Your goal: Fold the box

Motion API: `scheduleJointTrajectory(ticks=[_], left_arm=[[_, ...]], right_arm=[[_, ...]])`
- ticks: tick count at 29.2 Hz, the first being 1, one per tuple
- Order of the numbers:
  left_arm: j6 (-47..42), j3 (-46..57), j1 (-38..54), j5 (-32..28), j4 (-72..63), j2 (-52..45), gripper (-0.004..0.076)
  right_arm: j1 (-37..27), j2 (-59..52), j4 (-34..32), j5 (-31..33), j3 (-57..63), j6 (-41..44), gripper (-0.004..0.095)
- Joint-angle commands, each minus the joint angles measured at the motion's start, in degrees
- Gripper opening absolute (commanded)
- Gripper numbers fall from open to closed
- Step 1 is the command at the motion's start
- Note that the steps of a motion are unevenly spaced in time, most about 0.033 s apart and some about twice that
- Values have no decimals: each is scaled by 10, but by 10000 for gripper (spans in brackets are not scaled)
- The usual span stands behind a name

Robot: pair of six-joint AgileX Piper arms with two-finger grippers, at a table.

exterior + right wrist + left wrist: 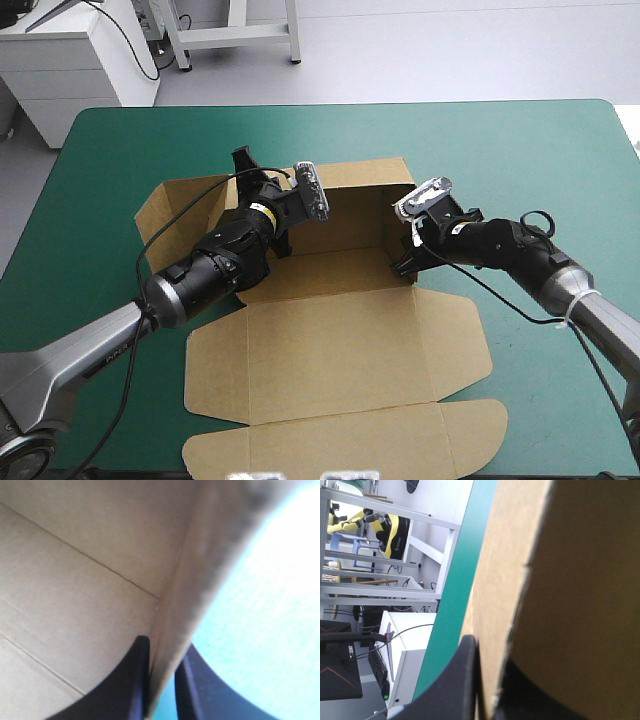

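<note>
On teal-green desk (520,140), brown box (340,340): far walls raised, lid flat near. Left jaws clenched on left wall, right jaws clenched on right wall.

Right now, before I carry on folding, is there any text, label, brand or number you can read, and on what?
No text can be read.
box: plain brown board, no print in any view.
left arm's grey link: short dark lettering, too small to read.
yellow band higher on that arm: any print is too small to read.
</note>
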Motion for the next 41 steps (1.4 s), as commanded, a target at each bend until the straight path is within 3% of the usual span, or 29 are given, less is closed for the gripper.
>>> scheduleJointTrajectory(ticks=[1, 6, 9, 15, 17, 33, 35, 37, 38, 39, 41], left_arm=[[-7, -11, -7, -34, -30, -19, -8], [5, -11, -10, -40, -33, -19, -1], [20, -11, -19, -48, -46, -25, 73], [29, -11, -49, -52, -57, -42, 491], [29, -11, -57, -48, -57, -48, 544], [40, -11, -172, 31, -56, -141, 505], [42, -11, -189, 47, -56, -153, 454], [45, -11, -204, 73, -57, -162, 353], [48, -11, -217, 107, -59, -169, 197], [48, -11, -220, 122, -60, -174, 104], [52, -11, -222, 128, -60, -176, -1]], right_arm=[[3, -19, 26, -5, -18, -14, -18], [3, -19, 29, -4, -18, -14, -18], [3, -19, 31, -4, -18, -8, -18], [3, -19, 33, -7, -18, 14, -18], [3, -20, 34, -6, -18, 19, -18], [3, -20, 29, -12, -18, 64, -18], [3, -20, 29, -12, -18, 64, -18], [3, -20, 29, -12, -18, 64, -18], [3, -20, 29, -12, -18, 64, -19], [3, -20, 29, -13, -18, 64, -18], [3, -20, 29, -13, -18, 64, -18]])
